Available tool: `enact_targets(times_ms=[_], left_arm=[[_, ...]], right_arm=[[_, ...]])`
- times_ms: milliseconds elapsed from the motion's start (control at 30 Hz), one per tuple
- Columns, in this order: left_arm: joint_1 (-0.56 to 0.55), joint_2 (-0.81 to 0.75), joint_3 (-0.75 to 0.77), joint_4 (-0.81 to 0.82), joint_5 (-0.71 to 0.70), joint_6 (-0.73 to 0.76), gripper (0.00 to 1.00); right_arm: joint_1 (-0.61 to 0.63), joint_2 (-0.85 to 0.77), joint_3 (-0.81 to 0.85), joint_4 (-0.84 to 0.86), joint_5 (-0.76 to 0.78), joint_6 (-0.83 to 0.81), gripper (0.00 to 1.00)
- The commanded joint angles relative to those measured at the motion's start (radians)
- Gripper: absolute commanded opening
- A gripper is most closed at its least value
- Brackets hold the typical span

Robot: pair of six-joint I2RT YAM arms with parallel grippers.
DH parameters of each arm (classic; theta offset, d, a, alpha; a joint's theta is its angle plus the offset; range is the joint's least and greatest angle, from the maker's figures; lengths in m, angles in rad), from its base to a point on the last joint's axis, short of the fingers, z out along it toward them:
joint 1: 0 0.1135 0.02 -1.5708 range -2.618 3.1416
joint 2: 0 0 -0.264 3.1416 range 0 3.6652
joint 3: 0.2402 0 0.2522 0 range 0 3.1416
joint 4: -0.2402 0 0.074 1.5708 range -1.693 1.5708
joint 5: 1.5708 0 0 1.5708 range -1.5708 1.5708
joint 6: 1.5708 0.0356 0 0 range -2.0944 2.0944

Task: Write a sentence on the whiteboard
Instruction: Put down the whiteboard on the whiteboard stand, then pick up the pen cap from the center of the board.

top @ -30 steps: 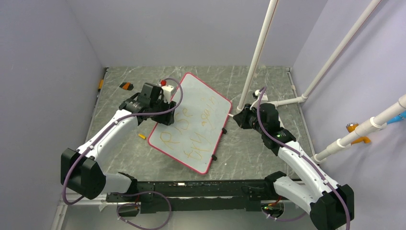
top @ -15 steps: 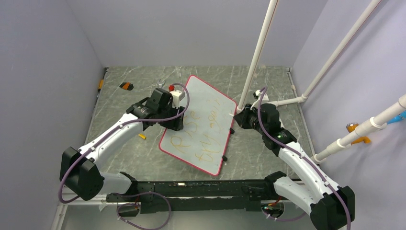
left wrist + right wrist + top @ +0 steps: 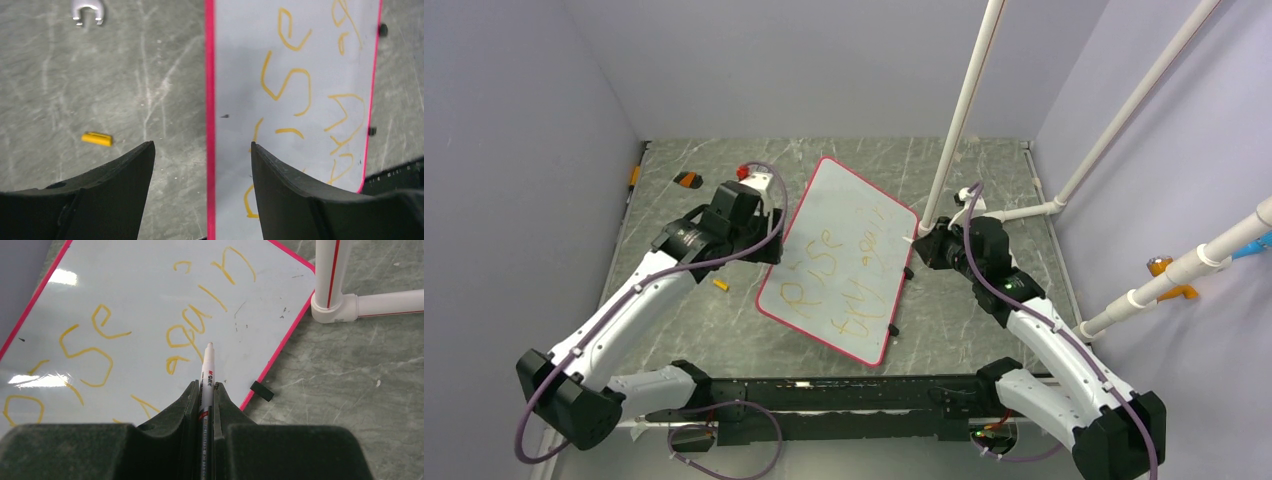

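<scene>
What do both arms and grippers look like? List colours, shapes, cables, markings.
Left arm and right arm: white link shells, black joints, bulky black shoulder blocks, a purple cable looped along each. Left gripper and right gripper: two matte black tapering fingers. A small green light shows on the right arm.

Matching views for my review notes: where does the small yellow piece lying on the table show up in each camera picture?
Top external: small yellow piece on the table, just left of the whiteboard.
Left wrist: left of centre, well left of the board's rim.
Right wrist: not in view.
Shared landmark: the whiteboard's red-pink rim, seen in all three views.
</scene>
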Motion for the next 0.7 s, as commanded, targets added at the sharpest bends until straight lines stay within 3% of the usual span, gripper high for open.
enact_targets(times_ms=[0,267,433,667], left_arm=[[0.045,-0.061,0.026,-0.093,-0.201,-0.147,0.75],[0.313,-0.229,-0.221,-0.024,-0.176,-0.34,0.7],[0.365,-0.268,-0.378,0.053,-0.194,-0.463,0.68],[0.391,-0.143,-0.415,0.073,-0.249,-0.609,0.63]], right_arm=[[0.001,-0.029,0.036,0.021,0.004,-0.014,0.0],[0.001,-0.052,0.044,-0.003,-0.001,-0.015,0.0],[0.001,-0.057,0.03,0.001,-0.002,-0.008,0.0],[0.001,-0.051,0.026,0.007,-0.009,-0.001,0.0]])
